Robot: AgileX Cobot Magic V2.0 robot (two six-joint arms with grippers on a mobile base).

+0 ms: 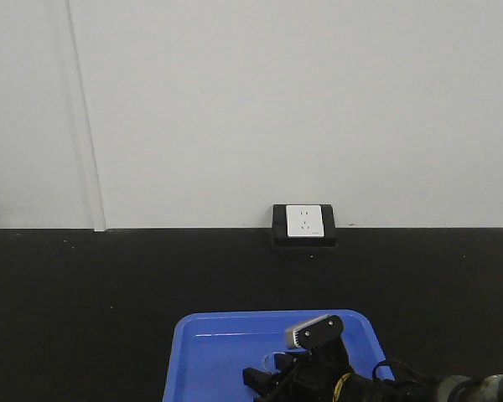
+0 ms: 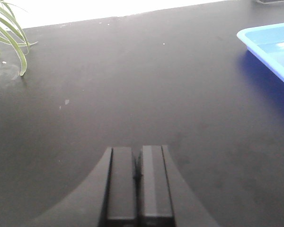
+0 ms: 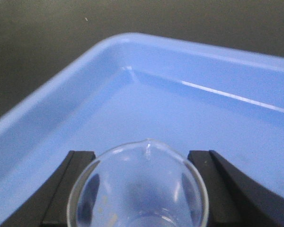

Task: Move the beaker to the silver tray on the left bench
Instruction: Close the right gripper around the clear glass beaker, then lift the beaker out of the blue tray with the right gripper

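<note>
The beaker [image 3: 137,194], small and clear with a pouring lip, stands between the two black fingers of my right gripper [image 3: 141,156]; the fingers sit against its sides, low over the floor of a blue plastic tray [image 3: 61,94]. In the front view my right arm and gripper [image 1: 264,378] reach into the blue tray [image 1: 197,352] at the bottom edge. My left gripper [image 2: 137,152] is shut and empty, hovering over the matte black worktop [image 2: 132,85]. The silver tray is out of view.
The blue tray's corner [image 2: 270,38] lies to the right of my left gripper. Green plant leaves [image 2: 9,33] hang at the far left. A black-framed socket [image 1: 303,224] sits on the back of the black bench [image 1: 84,293], in front of the white wall.
</note>
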